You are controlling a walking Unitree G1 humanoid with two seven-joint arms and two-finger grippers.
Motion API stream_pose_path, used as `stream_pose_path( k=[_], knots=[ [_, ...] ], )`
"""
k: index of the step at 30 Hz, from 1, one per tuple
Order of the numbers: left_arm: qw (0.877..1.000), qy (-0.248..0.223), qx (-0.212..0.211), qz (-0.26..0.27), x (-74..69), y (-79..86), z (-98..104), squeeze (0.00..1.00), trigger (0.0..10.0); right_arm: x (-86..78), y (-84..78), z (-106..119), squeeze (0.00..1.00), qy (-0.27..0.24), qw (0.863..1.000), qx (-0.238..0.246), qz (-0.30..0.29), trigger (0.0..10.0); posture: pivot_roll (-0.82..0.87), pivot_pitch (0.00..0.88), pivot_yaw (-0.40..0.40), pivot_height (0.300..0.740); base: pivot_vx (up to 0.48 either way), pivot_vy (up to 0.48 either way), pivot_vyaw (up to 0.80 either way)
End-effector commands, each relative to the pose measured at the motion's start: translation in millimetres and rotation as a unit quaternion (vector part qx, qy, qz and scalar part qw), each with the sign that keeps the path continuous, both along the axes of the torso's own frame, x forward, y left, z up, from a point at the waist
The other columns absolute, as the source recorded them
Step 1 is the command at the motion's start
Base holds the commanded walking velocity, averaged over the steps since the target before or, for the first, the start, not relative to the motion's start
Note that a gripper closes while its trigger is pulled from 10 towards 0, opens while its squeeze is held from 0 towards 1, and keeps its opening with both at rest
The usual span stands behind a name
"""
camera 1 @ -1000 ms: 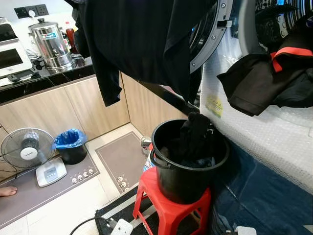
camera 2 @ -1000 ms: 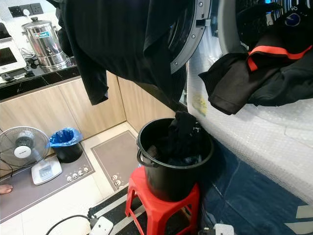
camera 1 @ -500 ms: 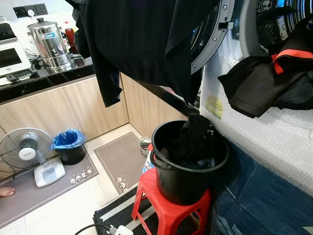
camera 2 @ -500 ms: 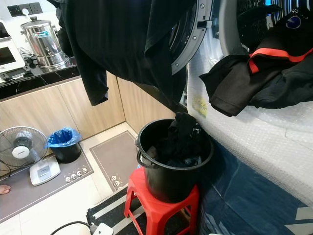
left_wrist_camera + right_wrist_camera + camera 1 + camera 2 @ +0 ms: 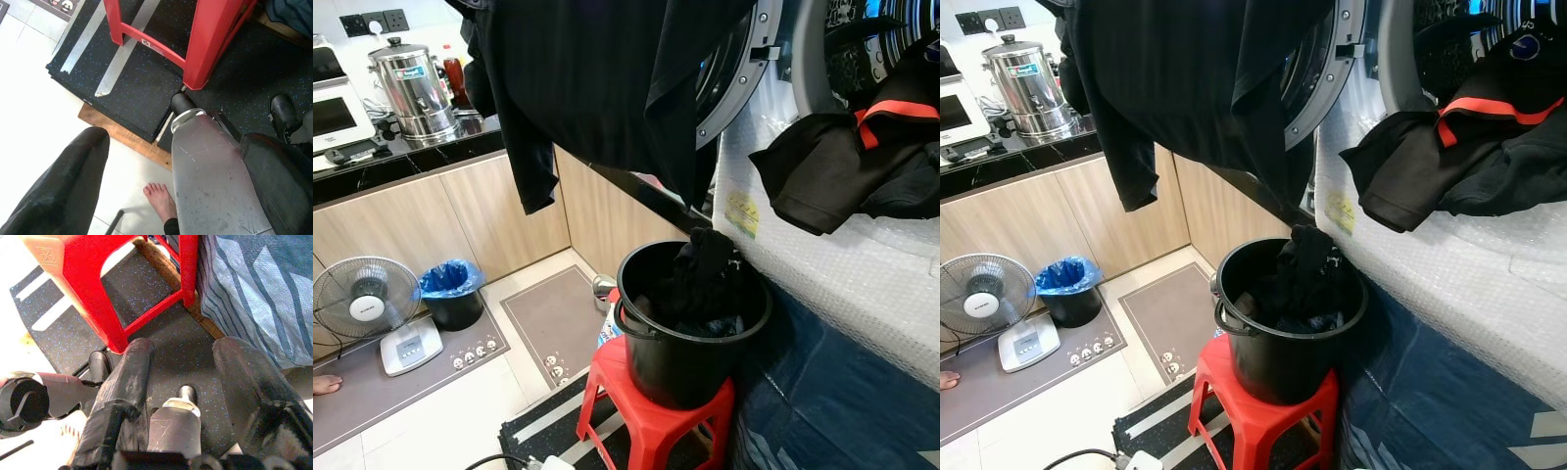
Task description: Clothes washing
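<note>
Clothes, dark and crumpled (image 5: 700, 284), fill a round black plastic bucket (image 5: 690, 357) on a red plastic stool (image 5: 646, 426); their lower part is hidden. Left gripper (image 5: 171, 171) and right gripper (image 5: 188, 382) hang open, empty, above the speckled black mat (image 5: 142, 88).

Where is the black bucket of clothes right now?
In the head views the black bucket stands on a red stool, low and centre, right against the washing machine's wrapped front.
</note>
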State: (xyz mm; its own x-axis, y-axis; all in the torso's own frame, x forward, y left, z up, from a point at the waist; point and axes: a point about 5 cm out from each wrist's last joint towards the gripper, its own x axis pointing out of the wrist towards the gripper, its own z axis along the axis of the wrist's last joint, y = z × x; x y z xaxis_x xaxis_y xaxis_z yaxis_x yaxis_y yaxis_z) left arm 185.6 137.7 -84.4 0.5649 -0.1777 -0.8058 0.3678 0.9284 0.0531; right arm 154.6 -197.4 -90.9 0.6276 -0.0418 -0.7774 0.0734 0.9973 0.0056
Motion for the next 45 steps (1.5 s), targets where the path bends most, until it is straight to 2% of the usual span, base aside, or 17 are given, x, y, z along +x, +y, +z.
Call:
stream_pose_path(
  k=[1, 9, 14, 45],
  knots=[
    [1.0, 0.011, 0.005, 0.001, -3.4, 2.1, -2.1, 0.0, 10.0, -0.5, 3.7, -1.1, 0.0, 0.006, 1.0, 0.004, 0.003, 10.0, -0.07, 0.0, 0.064, 0.74, 0.0, 0.0, 0.0],
    [1.0, 0.014, 0.006, -0.001, -3.8, 2.1, -2.4, 0.0, 10.0, 0.4, 5.3, -1.0, 0.0, 0.006, 1.0, -0.001, 0.017, 10.0, -0.07, 0.0, 0.062, 0.74, 0.0, 0.0, 0.0],
    [1.0, 0.015, 0.007, -0.002, -4.3, 2.2, -2.6, 0.0, 10.0, -0.6, 5.7, -1.6, 0.0, 0.01, 1.0, -0.001, 0.017, 10.0, -0.06, 0.0, 0.062, 0.74, 0.0, 0.0, 0.75],
    [1.0, 0.023, 0.002, 0.007, -7.6, 3.2, -4.2, 0.0, 10.0, -3.0, 6.2, -2.2, 0.0, 0.007, 1.0, 0.01, 0.005, 10.0, -0.06, 0.0, 0.066, 0.74, 0.0, 0.0, 0.0]
  ],
)
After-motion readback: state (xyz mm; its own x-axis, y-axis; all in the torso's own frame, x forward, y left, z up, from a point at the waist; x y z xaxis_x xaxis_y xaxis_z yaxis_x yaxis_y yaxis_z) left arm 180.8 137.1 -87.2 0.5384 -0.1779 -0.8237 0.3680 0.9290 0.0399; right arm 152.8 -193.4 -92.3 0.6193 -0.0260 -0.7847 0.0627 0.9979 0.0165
